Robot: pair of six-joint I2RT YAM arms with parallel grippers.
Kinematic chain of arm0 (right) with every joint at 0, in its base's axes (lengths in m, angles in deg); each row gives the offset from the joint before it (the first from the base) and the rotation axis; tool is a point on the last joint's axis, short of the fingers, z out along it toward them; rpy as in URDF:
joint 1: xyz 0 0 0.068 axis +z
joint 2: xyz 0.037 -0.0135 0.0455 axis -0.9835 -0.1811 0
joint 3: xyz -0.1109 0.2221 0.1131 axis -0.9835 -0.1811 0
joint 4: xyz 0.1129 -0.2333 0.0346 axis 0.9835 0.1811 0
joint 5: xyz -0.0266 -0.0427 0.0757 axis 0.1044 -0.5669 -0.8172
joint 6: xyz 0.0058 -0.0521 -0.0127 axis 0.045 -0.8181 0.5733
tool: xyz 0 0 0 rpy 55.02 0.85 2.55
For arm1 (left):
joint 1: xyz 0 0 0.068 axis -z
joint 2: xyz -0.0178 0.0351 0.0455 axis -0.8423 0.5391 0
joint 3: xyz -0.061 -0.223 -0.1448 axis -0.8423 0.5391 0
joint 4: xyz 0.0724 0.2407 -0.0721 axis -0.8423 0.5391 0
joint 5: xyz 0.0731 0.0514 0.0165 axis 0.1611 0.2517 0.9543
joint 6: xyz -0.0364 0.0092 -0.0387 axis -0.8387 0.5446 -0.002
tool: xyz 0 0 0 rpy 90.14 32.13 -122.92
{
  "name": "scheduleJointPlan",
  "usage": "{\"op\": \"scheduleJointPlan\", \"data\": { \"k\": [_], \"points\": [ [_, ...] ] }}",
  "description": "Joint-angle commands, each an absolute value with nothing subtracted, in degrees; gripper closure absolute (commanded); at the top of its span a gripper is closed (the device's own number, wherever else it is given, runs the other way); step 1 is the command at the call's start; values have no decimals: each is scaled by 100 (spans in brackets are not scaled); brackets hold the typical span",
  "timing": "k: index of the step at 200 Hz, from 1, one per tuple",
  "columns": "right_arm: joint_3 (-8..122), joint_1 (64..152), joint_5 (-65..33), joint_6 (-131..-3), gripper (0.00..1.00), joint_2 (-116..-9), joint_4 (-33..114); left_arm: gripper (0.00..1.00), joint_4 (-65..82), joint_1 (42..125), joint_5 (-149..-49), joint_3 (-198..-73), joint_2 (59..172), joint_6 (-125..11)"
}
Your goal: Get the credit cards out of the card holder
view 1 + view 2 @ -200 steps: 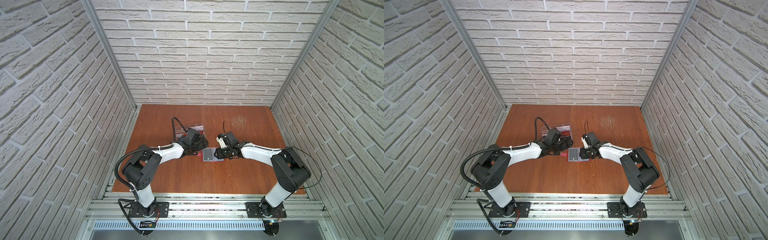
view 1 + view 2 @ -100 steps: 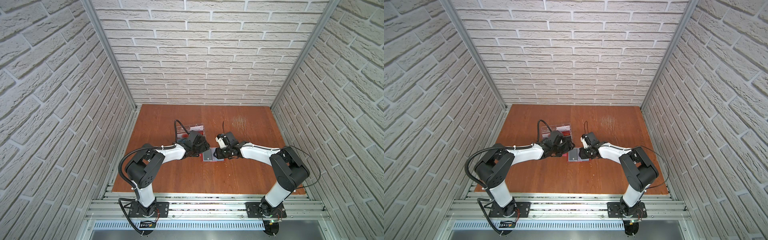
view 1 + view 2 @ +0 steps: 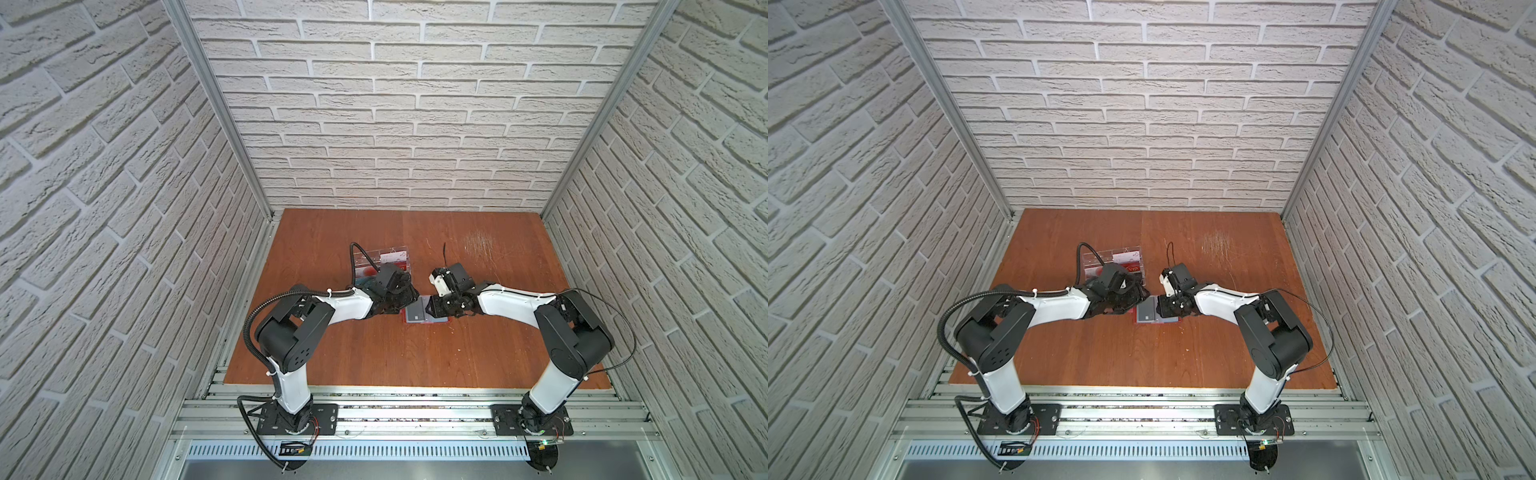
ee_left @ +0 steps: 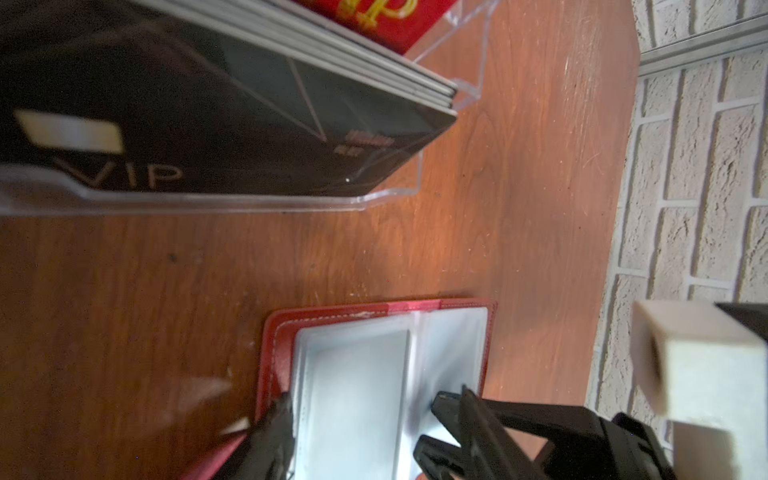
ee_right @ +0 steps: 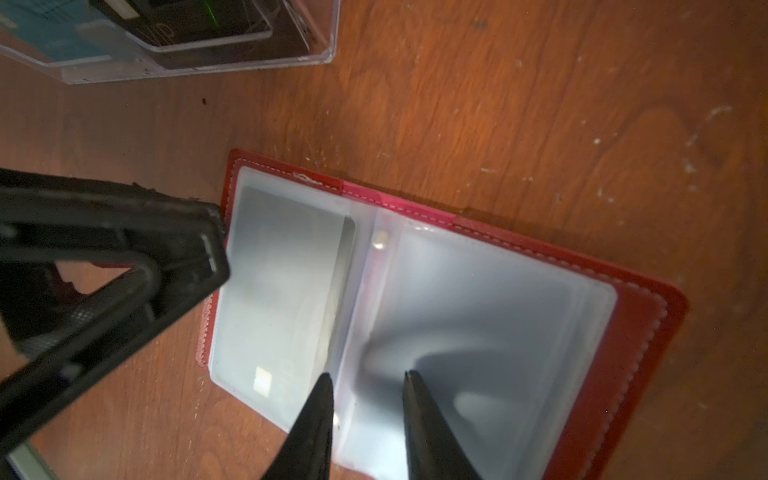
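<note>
The card holder lies open and flat on the desk, right between the two arms, red cover down and cloudy plastic sleeves facing up. One credit card sits inside the sleeve on the left arm's side, grey through the plastic, its chip showing pale near a corner. The other sleeve looks empty, though the plastic is too cloudy to be sure.

The left tool sits low at the holder's outer edge, and one finger is down on the red border right beside the sleeve. That reads as a pin, to stop the booklet sliding or flipping shut. Released or clenched? Released, as both fingers show, standing apart. The right tool has its two tips slightly parted, planted on the plastic by the centre fold, gripping nothing I can see. I'd judge it is holding the page flat, or feeling for the card's inner edge.

Near the holder but apart from it stands a clear tray with a stack of dark cards, a red card and a teal card. Obstacles: the sleeve itself covers the card, both tools crowd one small booklet, and the tray leaves the left arm little room.
</note>
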State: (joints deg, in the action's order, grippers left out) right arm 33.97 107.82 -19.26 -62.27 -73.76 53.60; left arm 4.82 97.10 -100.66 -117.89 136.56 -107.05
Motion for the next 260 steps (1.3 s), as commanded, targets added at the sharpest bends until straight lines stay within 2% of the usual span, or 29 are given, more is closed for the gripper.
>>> {"op": "scheduleJointPlan", "data": {
  "k": [1,96,155,260],
  "points": [
    [3504,10811,-1996,-6157,70,-7471,5285,39,270,9741,-10129,-11726,13716,-10713],
    [3522,10810,-2086,-6139,73,-7530,5259,43,287,9816,-10199,-11766,13813,-10719],
    [3525,10805,-2154,-6130,76,-7571,5225,50,178,9875,-10327,-11789,13826,-10719],
    [3499,10799,-2177,-6135,78,-7499,5227,51,925,9586,-9903,-11858,13500,-10508]
  ]
}}
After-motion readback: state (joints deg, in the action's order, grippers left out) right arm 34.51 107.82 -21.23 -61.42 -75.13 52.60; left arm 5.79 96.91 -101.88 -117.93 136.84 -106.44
